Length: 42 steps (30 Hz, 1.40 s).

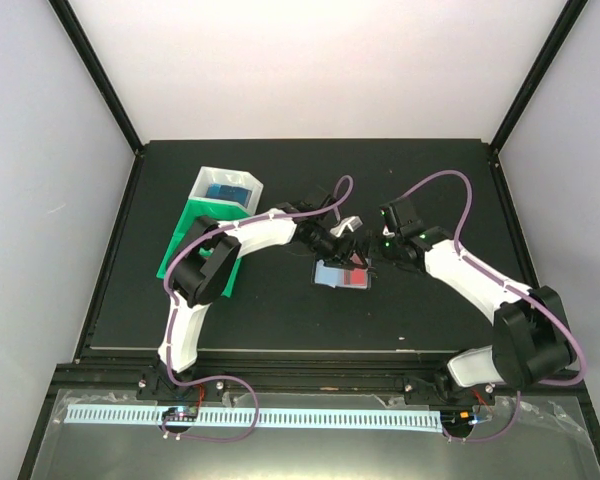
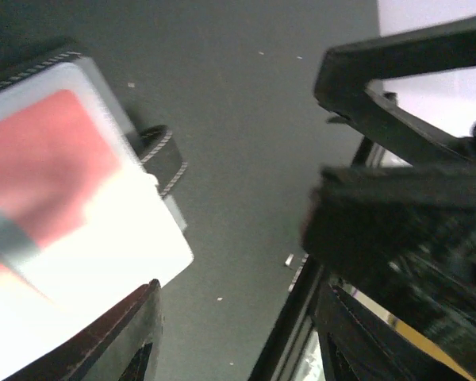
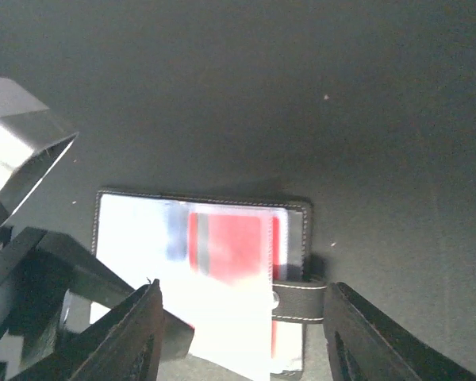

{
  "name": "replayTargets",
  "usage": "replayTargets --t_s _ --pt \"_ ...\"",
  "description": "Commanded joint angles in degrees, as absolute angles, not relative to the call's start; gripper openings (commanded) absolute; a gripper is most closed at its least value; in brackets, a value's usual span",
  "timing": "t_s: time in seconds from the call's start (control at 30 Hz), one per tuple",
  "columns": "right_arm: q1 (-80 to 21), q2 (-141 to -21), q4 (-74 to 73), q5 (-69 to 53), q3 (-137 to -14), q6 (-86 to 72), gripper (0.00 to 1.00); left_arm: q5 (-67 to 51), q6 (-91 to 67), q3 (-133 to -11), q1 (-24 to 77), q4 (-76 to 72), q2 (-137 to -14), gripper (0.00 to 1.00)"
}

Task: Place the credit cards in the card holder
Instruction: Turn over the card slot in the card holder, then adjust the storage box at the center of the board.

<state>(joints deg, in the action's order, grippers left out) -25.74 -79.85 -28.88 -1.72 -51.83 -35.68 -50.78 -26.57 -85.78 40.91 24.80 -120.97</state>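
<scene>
The card holder (image 1: 340,275) lies open on the black mat, light blue inside, with a red card (image 3: 230,242) in a pocket and its snap strap (image 3: 297,298) at the right edge. A glare-white sheet (image 3: 222,325) covers its near part; I cannot tell whether it is a card or a flap. My right gripper (image 3: 246,290) hangs open over that part, its fingers either side of sheet and strap. My left gripper (image 2: 238,317) is open with only mat between its fingers. One left finger (image 3: 103,278) lies across the holder's left side. The holder (image 2: 32,71) fills the left of the left wrist view.
A green tray (image 1: 185,240) sits at the left of the mat. A white tray (image 1: 205,180) on its far end holds blue cards (image 1: 230,192). The right arm's black gripper (image 2: 404,230) crowds the left one. The mat's edge rail (image 2: 297,317) runs well away from them.
</scene>
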Motion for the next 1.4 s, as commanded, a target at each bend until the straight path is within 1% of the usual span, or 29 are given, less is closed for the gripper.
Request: replayTargets --t_s 0.0,0.13,0.23,0.3,0.43,0.53,0.63,0.7,0.87,0.93,1.07,1.2,1.3,1.37 --pt "-25.6 -80.4 -26.7 -6.6 -51.7 -32.6 0.56 -42.0 -23.9 -85.2 39.8 26.6 -115.8 0.55" --pt "-26.2 -83.3 -28.1 -10.1 -53.5 -30.4 0.56 -30.9 -20.8 -83.6 37.1 30.9 -109.5 0.57" --pt "-27.4 -86.2 -30.6 -9.4 -56.0 -29.0 0.56 -23.6 -18.2 -82.9 34.3 34.4 -104.0 0.59" --pt "-28.1 -88.4 -32.3 -7.7 -57.9 -28.1 0.58 -17.5 -16.1 -82.6 32.8 36.4 -100.4 0.63" --pt "-29.9 -92.8 -35.8 -3.0 -61.6 -27.3 0.62 -6.4 -12.1 -81.6 29.6 40.2 -95.1 0.75" --pt "-31.1 -95.1 -36.7 -1.3 -63.8 -26.9 0.64 -2.1 -10.0 -80.9 26.8 43.5 -94.0 0.77" --pt "-31.5 -97.5 -37.5 -0.9 -66.8 -26.4 0.64 -2.2 -9.3 -79.3 24.2 45.5 -94.8 0.75" --pt "-31.5 -99.2 -38.0 -1.0 -69.0 -25.8 0.64 -4.6 -9.0 -78.3 23.4 45.6 -96.3 0.71" --pt "-31.6 -104.4 -38.4 -0.7 -74.9 -24.3 0.64 -12.9 -6.8 -77.1 23.3 44.7 -101.6 0.54" --pt "-31.6 -106.4 -38.5 -0.5 -77.2 -24.0 0.64 -15.7 -6.2 -75.8 23.3 44.6 -103.1 0.51" --pt "-31.6 -109.8 -39.9 -0.6 -82.1 -23.2 0.64 -10.2 -8.6 -73.9 23.1 47.9 -104.7 0.49" --pt "-31.6 -112.4 -40.5 -0.7 -85.6 -22.7 0.65 -5.2 -12.7 -69.4 22.2 49.6 -102.3 0.5" --pt "-31.6 -113.9 -40.7 -1.1 -87.3 -22.9 0.65 -0.8 -15.2 -66.1 20.8 50.9 -99.6 0.53" --pt "-31.5 -114.5 -40.7 -1.5 -88.0 -22.9 0.65 1.8 -16.8 -64.0 19.3 51.4 -98.2 0.57"
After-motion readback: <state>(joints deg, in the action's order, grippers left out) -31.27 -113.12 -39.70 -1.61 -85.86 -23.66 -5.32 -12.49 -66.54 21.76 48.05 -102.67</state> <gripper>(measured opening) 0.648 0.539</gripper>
